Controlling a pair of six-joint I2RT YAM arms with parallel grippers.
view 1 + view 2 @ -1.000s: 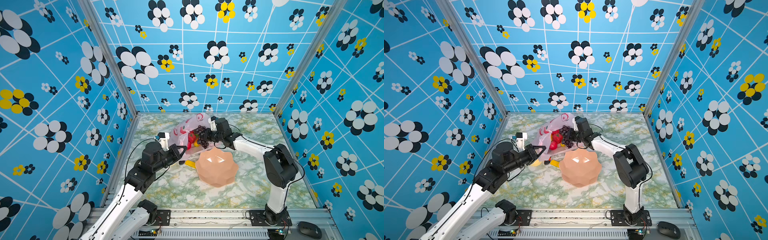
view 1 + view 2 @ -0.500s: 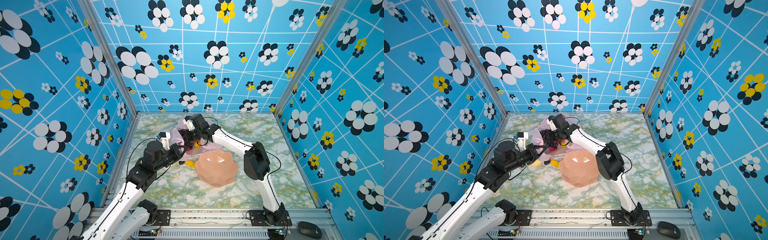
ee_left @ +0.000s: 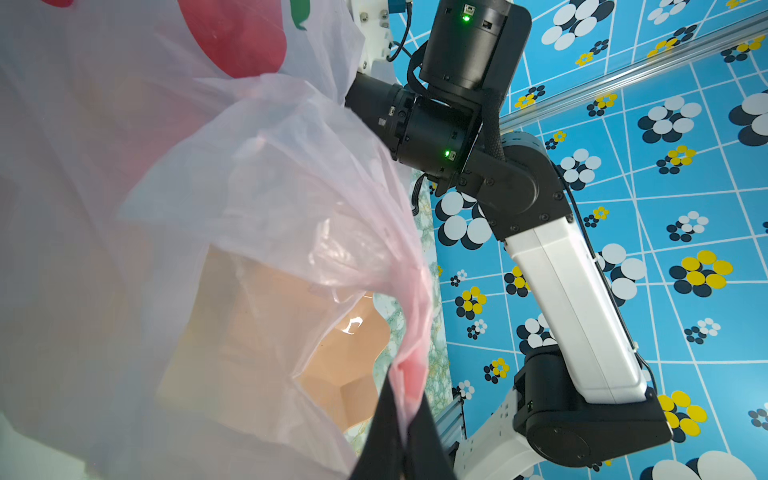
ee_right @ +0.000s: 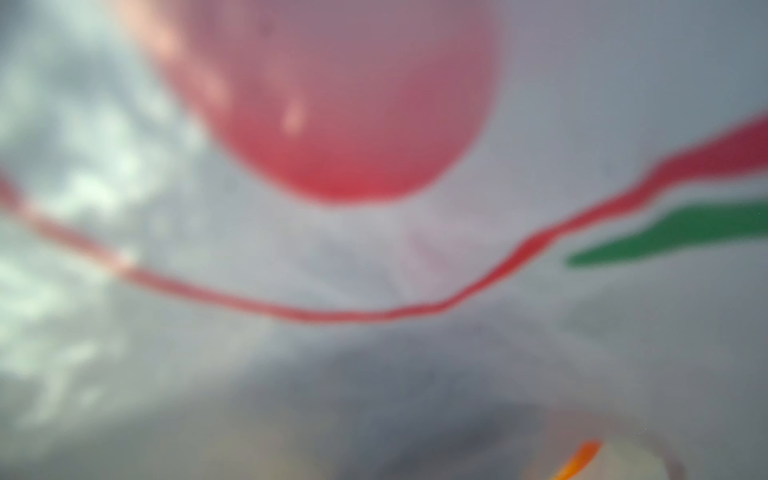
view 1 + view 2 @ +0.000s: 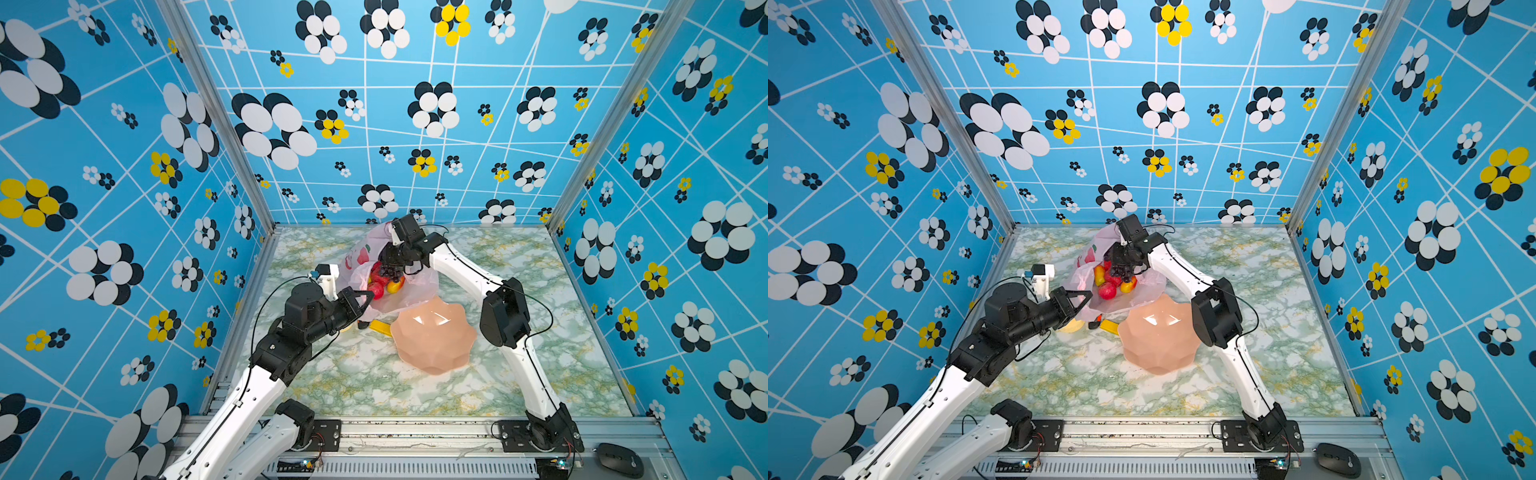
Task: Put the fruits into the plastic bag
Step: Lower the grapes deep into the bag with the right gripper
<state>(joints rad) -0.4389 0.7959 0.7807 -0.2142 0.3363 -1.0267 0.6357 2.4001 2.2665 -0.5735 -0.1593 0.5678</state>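
Observation:
The pale-pink plastic bag (image 5: 413, 293) (image 5: 1144, 293) lies open at the back middle of the table. My left gripper (image 5: 366, 297) (image 5: 1086, 297) (image 3: 401, 419) is shut on its near rim and holds the mouth up. Fruits lie inside: a red apple (image 5: 377, 291) (image 5: 1108, 291), a yellow-orange mango (image 5: 395, 286) (image 5: 1128, 284) and a dark grape bunch (image 5: 390, 271) (image 5: 1122, 272). My right gripper (image 5: 391, 262) (image 5: 1122, 262) reaches down into the mouth right over the grapes; its jaws are hidden. The right wrist view shows only blurred bag film (image 4: 540, 124).
The salmon-pink scalloped bowl (image 5: 432, 345) (image 5: 1160, 345) stands empty just in front of the bag, left of the right forearm. A flat yellow piece (image 5: 380, 328) (image 5: 1109, 326) and a pale yellow disc (image 5: 1070, 326) lie between bag and left arm. Blue walls enclose the table.
My right arm has shifted a little left and back at the bag with the grape bunch and now dips into the bag's mouth. The left arm has kept still, holding the bag.

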